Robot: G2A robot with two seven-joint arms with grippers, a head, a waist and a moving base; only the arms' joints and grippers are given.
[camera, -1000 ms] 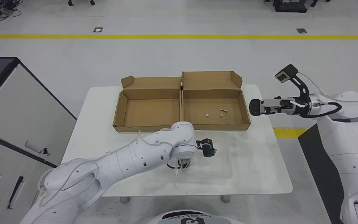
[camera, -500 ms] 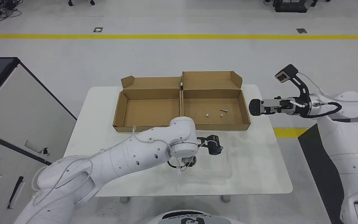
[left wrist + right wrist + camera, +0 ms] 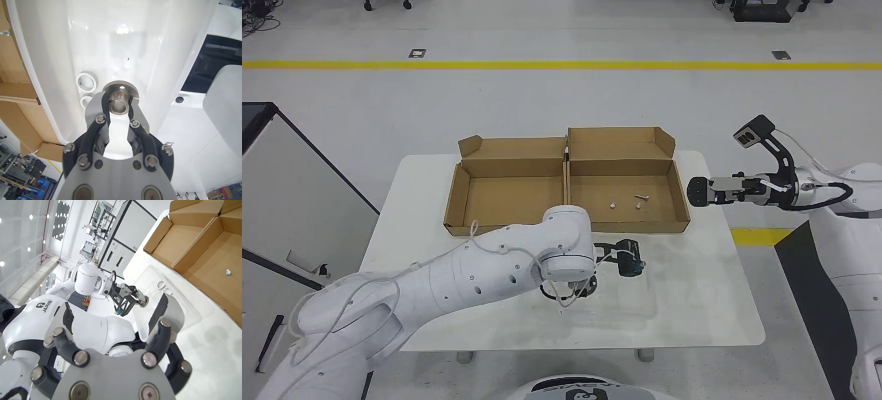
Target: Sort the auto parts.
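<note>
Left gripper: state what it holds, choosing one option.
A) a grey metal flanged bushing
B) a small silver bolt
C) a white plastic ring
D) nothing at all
A: in the left wrist view the left gripper is shut on the hub of the grey metal flanged bushing, while the larger white ring and the smaller white ring lie untouched beside it.

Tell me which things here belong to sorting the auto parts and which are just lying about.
Job: flanged bushing in left hand, two white rings, two cardboard boxes, bolts in one box.
Lying about: grey cabinet, yellow floor line.
</note>
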